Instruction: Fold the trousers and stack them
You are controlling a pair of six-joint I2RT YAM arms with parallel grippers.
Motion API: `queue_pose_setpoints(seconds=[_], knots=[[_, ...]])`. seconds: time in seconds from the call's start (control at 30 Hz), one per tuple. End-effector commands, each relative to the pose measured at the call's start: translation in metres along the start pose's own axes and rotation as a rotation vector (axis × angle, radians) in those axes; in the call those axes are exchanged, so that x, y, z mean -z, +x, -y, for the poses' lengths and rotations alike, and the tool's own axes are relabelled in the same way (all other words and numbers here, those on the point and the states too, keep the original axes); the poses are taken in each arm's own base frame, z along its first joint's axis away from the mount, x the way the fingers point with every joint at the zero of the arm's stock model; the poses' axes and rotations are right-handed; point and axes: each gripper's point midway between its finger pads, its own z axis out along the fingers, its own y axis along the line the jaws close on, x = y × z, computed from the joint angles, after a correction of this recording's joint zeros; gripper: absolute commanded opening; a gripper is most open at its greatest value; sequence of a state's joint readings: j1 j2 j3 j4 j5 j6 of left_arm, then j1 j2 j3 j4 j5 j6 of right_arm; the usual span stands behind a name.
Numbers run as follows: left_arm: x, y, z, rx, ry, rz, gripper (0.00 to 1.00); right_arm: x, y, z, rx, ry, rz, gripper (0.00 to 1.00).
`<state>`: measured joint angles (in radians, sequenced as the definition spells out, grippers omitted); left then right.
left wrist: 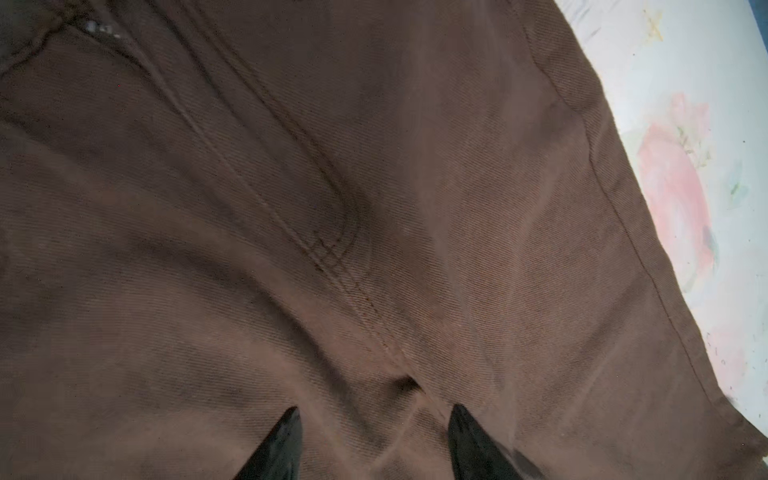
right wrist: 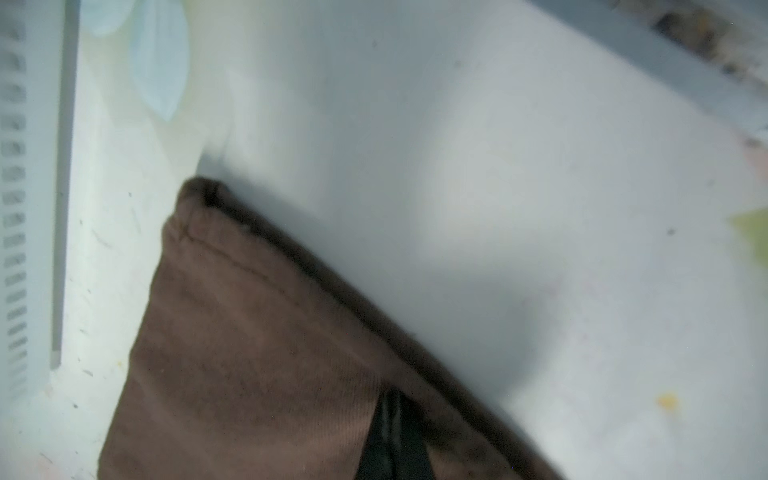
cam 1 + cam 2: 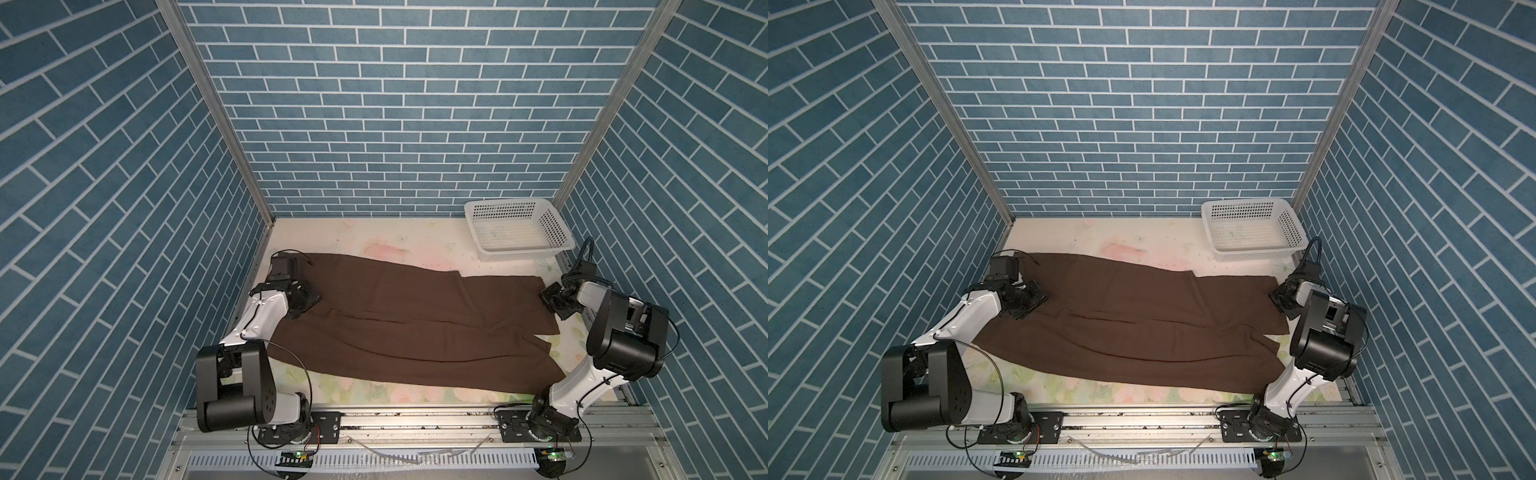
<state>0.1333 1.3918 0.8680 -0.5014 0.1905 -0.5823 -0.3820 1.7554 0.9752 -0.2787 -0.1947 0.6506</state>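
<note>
The trousers are lying spread lengthwise across the bench, waist toward the left. The left gripper is standing over the crotch seam, jaws apart. The right gripper is pinching a leg hem, jaws together, near the basket.

My view is walled in blue brick-pattern paper: a back wall and side walls, joined by aluminium corner posts. The table wears a pale floral cover under soft, even light. A white perforated basket sits at its far right corner; a metal rail runs along its near edge.
</note>
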Motion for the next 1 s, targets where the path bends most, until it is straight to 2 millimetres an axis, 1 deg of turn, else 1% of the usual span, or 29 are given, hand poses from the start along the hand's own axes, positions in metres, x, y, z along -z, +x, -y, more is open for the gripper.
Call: queue_pose_setpoints(seconds=[0.0,0.07,0.17,0.23,0.33,0.4,0.47,0.53,0.6,0.63,0.7,0.77,0.8,0.87,0.97], knots=[[0.007,0.001,-0.016,0.017,-0.029,0.006,0.57,-0.012,-0.006,-0.001,0.004,-0.029,-0.017,0.0],[0.01,0.001,-0.021,0.024,-0.04,0.001,0.53,-0.017,-0.008,-0.013,-0.012,-0.092,-0.035,0.0],[0.014,0.001,-0.031,0.044,-0.067,-0.007,0.47,-0.018,-0.017,-0.017,-0.013,-0.083,-0.034,0.0],[0.017,0.0,-0.037,0.069,-0.075,-0.009,0.46,-0.019,-0.026,-0.015,-0.034,-0.08,-0.031,0.0],[0.021,-0.002,-0.041,0.081,-0.073,0.0,0.46,-0.019,-0.039,-0.02,-0.087,-0.146,-0.051,0.0],[0.02,-0.004,-0.043,0.092,-0.067,0.004,0.48,-0.013,-0.048,-0.024,-0.078,-0.163,-0.052,0.0],[0.017,-0.005,-0.046,0.113,-0.067,-0.001,0.48,-0.003,-0.053,-0.02,-0.046,-0.117,-0.033,0.0],[0.013,-0.005,-0.05,0.139,-0.063,-0.007,0.46,0.007,-0.047,-0.017,-0.056,-0.103,0.006,0.0],[0.009,-0.006,-0.052,0.157,-0.05,-0.015,0.39,0.014,-0.03,-0.013,-0.055,-0.102,0.033,0.0],[0.007,-0.007,-0.053,0.163,-0.051,-0.017,0.33,0.02,-0.022,-0.015,-0.038,-0.103,0.048,0.0],[0.006,-0.011,-0.056,0.171,-0.054,-0.016,0.15,0.029,-0.004,-0.019,0.008,-0.105,0.056,0.0],[0.004,-0.018,-0.054,0.179,-0.045,-0.009,0.04,0.037,0.012,-0.016,0.031,-0.099,0.068,0.0],[0.003,-0.022,-0.05,0.181,-0.032,-0.006,0.0,0.04,0.016,-0.017,0.028,-0.116,0.076,0.0],[-0.001,-0.028,-0.043,0.188,0.002,-0.004,0.0,0.046,0.03,-0.012,0.02,-0.126,0.07,0.0],[-0.004,-0.032,-0.04,0.19,0.014,-0.013,0.0,0.047,0.048,-0.003,0.045,-0.105,0.028,0.0]])
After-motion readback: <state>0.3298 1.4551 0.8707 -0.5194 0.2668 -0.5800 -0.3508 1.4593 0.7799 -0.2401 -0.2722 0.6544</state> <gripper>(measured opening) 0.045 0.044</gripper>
